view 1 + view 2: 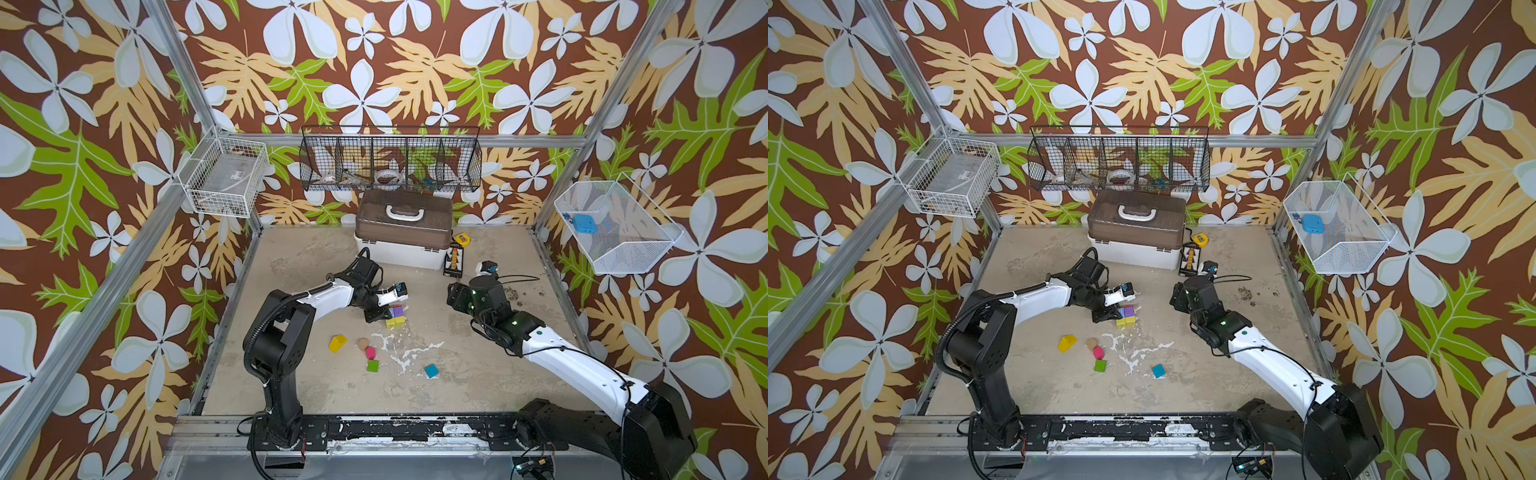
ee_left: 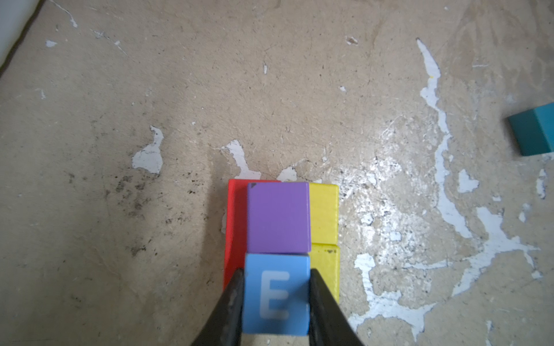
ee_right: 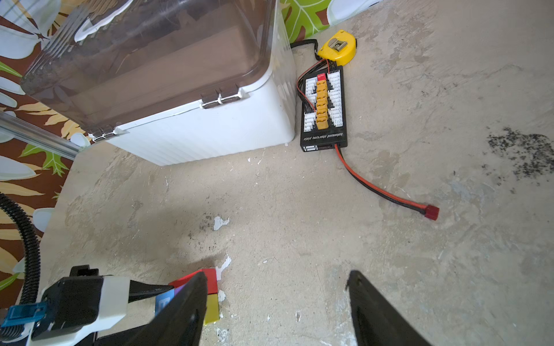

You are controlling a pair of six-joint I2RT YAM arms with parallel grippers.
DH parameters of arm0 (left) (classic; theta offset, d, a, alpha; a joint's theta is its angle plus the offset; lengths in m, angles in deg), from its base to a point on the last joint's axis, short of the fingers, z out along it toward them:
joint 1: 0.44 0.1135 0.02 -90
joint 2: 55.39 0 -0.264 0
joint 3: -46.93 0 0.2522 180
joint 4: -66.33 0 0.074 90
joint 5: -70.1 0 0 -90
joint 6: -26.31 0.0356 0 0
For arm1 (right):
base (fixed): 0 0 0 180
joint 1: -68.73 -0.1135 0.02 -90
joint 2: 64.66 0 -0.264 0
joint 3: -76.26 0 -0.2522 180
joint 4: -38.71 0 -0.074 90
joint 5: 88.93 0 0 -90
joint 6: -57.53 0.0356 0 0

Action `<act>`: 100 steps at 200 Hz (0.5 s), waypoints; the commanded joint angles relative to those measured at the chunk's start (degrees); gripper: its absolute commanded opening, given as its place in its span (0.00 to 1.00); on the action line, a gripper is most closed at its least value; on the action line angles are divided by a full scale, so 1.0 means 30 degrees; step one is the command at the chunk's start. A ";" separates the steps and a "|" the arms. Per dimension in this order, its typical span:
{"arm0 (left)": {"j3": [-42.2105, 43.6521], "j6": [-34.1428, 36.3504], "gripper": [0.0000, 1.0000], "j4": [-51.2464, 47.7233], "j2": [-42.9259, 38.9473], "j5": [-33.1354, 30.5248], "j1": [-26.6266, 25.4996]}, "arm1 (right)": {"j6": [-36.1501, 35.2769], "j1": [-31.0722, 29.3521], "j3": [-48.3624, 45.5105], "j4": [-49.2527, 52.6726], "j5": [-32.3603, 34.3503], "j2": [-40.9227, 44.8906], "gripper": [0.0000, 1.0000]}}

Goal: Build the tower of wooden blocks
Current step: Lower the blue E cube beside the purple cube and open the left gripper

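Blue "E" cube [image 2: 275, 293] pinched between left jaws, placed flush against purple cube [image 2: 278, 217] on upper layer of wood block tower [image 1: 395, 318], mid-table [image 1: 478, 386]. Lower layer formed by red block [image 2: 235, 221] and two yellow blocks [image 2: 323, 218]. Whether cube rests or hovers cannot be told. Grip judged to serve squaring against purple neighbour ahead of release. Right jaws spread, nothing held, parked above table some way right of tower, out of placement path. Yellow wedge [image 1: 337, 343], tan cylinder [image 1: 364, 343], pink cylinder [image 1: 370, 353], green cube [image 1: 372, 365], teal cube [image 1: 431, 370] scattered nearer front, not yet stacked.

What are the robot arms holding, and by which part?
The left gripper pinches the blue E cube by two opposite sides; the right gripper is open, holding nothing.
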 commanded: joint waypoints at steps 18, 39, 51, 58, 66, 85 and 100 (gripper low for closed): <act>-0.0058 -0.0021 0.18 -0.0285 0.0023 0.0206 -0.0026 | 0.0000 -0.0012 0.0162 0.0043 0.0089 -0.0029 0.74; -0.0065 -0.0047 0.20 -0.0285 -0.0006 0.0211 -0.0042 | -0.0023 -0.0013 0.0192 0.0060 0.0089 -0.0034 0.74; -0.0028 -0.0018 0.23 -0.0285 -0.0033 0.0267 -0.0024 | -0.0047 -0.0007 0.0192 0.0060 0.0089 -0.0024 0.74; -0.0021 -0.0032 0.35 -0.0285 -0.0039 0.0293 -0.0027 | -0.0028 -0.0014 0.0192 0.0060 0.0089 -0.0018 0.74; -0.0043 0.0013 0.98 -0.0343 -0.0036 0.0329 -0.0036 | -0.0029 -0.0036 0.0192 0.0060 0.0089 -0.0029 0.74; -0.0080 0.0040 1.00 -0.0373 -0.0080 0.0463 -0.0038 | -0.0041 -0.0013 0.0192 0.0087 0.0102 -0.0005 0.74; -0.0080 0.0107 1.00 -0.0373 -0.0229 0.0531 -0.0022 | -0.0028 -0.0022 0.0192 0.0089 0.0119 -0.0005 0.74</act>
